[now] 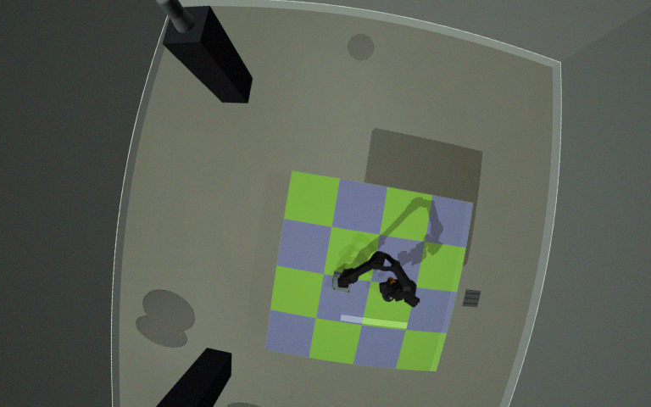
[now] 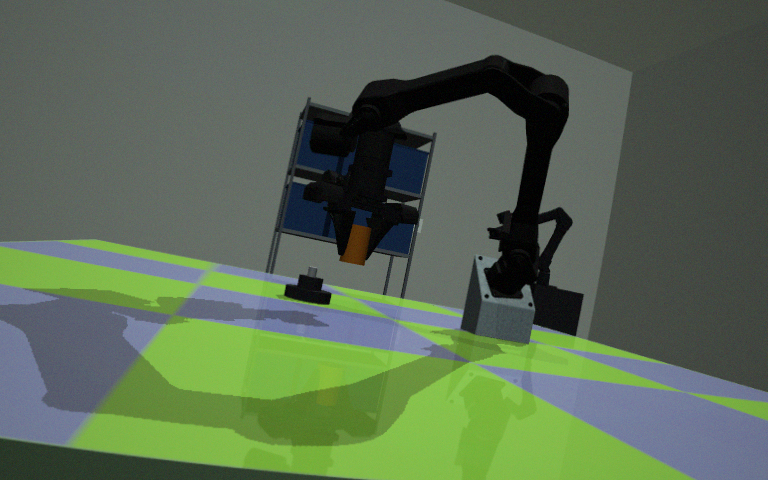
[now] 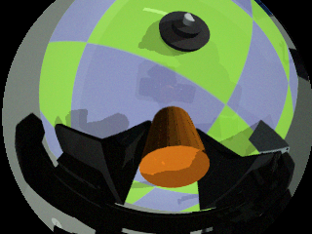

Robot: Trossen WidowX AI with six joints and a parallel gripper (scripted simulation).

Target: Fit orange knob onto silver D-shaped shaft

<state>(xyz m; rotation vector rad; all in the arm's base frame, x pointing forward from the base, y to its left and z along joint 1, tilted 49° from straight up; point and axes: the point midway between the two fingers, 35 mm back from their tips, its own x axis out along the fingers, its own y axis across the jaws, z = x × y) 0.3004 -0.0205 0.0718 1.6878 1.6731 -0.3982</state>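
The orange knob point(image 1: 392, 280) point(image 2: 356, 245) point(image 3: 175, 167) is held off the table between the fingers, tilted slightly in the exterior view. My gripper point(image 2: 357, 246) point(image 3: 172, 129) is shut on it, one finger on each side. The hole under the knob is hidden. The black round pedestal point(image 2: 306, 294) point(image 3: 171, 40) stands on the table, with the silver shaft point(image 2: 312, 271) point(image 3: 188, 19) upright at its centre. The knob is above and to the right of the shaft in the exterior view, apart from it. The shaft's flat side cannot be made out clearly. In the top view the pedestal is not visible.
The arm's grey base block point(image 1: 341, 289) point(image 2: 502, 321) stands right of the pedestal in the exterior view. The checkered table top point(image 1: 313, 196) point(image 2: 180, 362) carries the arm's shadow. A shelf rack with blue bins point(image 2: 409, 175) and a second dark arm point(image 2: 559, 221) stand behind.
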